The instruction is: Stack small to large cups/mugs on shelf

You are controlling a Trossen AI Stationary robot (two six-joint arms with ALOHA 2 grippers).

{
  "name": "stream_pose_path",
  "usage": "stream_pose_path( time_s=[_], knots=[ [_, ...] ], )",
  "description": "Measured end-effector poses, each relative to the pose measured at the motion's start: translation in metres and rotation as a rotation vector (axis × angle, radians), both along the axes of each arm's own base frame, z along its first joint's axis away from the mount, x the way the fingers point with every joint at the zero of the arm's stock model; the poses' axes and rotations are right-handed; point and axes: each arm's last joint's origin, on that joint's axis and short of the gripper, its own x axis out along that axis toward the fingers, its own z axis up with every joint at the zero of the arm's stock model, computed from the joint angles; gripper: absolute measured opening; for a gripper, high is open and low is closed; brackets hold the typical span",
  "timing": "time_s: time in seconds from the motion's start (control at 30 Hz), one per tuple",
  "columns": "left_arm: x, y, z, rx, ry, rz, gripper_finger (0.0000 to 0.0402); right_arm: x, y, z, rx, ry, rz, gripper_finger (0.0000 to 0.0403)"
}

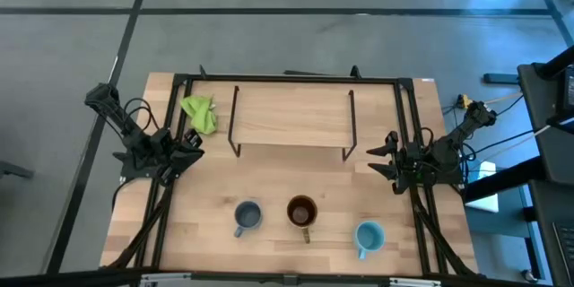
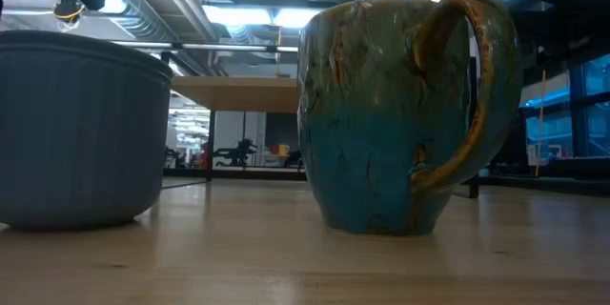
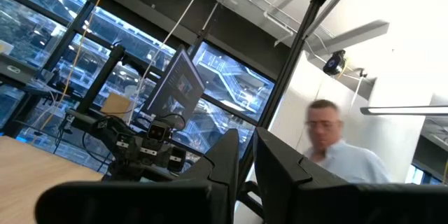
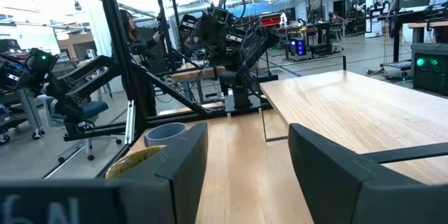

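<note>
Standing in a row along the near edge of the worktop [image 1: 206, 251] are the three mugs: the small grey-blue mug [image 1: 247, 216] on the left, the brown-olive mug [image 1: 301, 212] with its dark inside in the middle, and the sky-blue mug [image 1: 369, 237] on the right, each apart from its neighbour. Behind them, toward the far edge, the shelf [image 1: 291, 115] sits on its thin black wire legs with nothing on its board. A green cloth [image 1: 200, 114] lies just beside the shelf's left end. The left hand [image 1: 190, 146] waits at the worktop's left side with its fingers drawn narrow, almost touching in its own wrist view, and it holds nothing. The right hand [image 1: 378, 161] waits at the right side, its fingers [image 4: 329, 161] spread wide and empty. A person [image 3: 329, 147] shows in the room beyond.
</note>
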Motion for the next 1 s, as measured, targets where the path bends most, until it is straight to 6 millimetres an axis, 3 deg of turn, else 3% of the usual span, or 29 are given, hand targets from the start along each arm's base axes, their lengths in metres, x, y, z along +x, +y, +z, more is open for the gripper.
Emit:
stream_pose_path(
  time_s=[0.8,1.0],
  knots=[
    [0.000,0.000,0.000,0.058,-0.001,0.034,0.0041,0.000,-0.001,0.002,-0.028,-0.018,-0.026,0.0200],
    [0.000,0.000,0.000,0.108,-0.002,0.063,0.0041,-0.004,-0.004,0.017,-0.039,-0.145,-0.055,0.0200]
  ],
)
